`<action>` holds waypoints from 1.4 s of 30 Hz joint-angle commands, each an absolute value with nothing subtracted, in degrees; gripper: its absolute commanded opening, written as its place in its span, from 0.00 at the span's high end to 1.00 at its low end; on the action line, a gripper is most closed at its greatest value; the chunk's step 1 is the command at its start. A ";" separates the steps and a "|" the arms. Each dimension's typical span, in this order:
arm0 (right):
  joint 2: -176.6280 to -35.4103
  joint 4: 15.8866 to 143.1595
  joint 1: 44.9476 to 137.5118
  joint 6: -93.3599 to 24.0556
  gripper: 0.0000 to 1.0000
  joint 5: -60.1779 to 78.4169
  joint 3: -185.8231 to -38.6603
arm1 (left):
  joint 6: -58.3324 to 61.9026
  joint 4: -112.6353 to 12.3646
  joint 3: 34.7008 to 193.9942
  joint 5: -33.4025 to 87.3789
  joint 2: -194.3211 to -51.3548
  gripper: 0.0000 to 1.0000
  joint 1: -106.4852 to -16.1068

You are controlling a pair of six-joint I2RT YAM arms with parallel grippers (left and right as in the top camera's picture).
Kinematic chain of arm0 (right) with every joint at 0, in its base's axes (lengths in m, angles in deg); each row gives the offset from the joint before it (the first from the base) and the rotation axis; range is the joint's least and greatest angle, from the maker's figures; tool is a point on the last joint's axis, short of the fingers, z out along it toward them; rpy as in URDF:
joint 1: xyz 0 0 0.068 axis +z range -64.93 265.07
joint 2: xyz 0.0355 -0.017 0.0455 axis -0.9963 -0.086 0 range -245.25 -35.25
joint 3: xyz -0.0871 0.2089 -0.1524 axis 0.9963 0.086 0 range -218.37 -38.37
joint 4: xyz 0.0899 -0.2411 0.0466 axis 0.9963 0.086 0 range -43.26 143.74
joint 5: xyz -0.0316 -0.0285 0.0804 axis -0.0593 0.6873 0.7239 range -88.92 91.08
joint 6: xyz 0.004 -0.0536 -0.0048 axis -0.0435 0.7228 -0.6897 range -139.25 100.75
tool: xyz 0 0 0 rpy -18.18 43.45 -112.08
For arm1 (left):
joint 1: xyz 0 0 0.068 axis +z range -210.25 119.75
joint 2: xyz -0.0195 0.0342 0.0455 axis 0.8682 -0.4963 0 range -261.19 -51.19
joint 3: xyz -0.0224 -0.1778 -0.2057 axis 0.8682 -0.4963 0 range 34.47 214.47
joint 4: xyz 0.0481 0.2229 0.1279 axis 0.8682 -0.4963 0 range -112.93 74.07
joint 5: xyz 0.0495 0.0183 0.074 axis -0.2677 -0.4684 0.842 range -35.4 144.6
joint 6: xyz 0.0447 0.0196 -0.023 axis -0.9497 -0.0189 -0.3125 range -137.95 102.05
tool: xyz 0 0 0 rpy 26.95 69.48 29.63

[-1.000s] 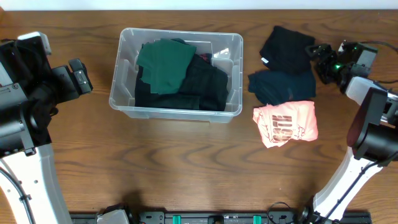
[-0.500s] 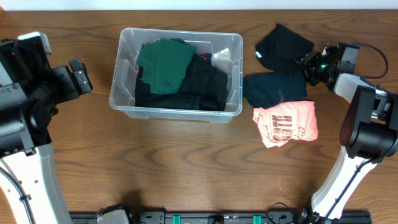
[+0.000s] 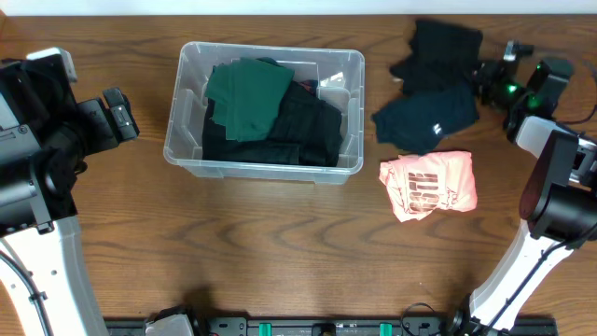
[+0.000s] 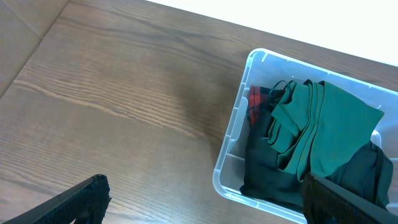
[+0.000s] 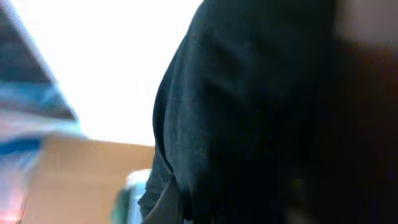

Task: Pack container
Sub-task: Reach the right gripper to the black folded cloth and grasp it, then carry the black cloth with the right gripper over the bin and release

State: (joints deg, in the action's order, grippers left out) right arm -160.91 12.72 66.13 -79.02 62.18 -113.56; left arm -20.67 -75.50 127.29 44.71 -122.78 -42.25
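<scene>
The clear plastic container stands left of centre and holds a folded green garment on top of black clothes. My right gripper is at the far right, shut on the edge of a black garment, which hangs bunched from it. In the right wrist view that black fabric fills the middle and right of the frame and hides the fingers. My left gripper is open, left of the container and apart from it. In the left wrist view the container's rim and the green garment lie ahead.
A dark navy garment lies right of the container, partly under the black one. In front of it lies a pink shirt with printed lettering. Bare wooden table runs along the front.
My right gripper has shut on the black garment and pulled it up and back. The navy garment under it has shifted. The left arm has not moved.
</scene>
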 commanded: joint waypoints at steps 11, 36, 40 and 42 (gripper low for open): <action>-144.72 -12.86 75.04 -101.97 0.99 75.49 -114.44 | -19.78 -75.48 127.44 45.24 -122.94 0.02 -41.99; -140.35 -26.19 99.63 -118.28 0.99 64.23 -114.46 | -19.78 -75.48 127.44 45.22 -122.94 0.02 -41.99; -140.35 -23.15 101.29 -114.95 0.99 65.13 -114.44 | -19.78 -75.48 127.44 45.22 -122.94 0.02 -41.99; -140.35 -18.82 101.71 -111.06 0.99 66.42 -114.44 | -19.78 -75.48 127.44 45.22 -122.94 0.02 -41.99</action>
State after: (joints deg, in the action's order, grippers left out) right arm -142.84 -20.90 101.10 -115.00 68.54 -113.52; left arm -20.67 -75.50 127.29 44.74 -122.78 -42.25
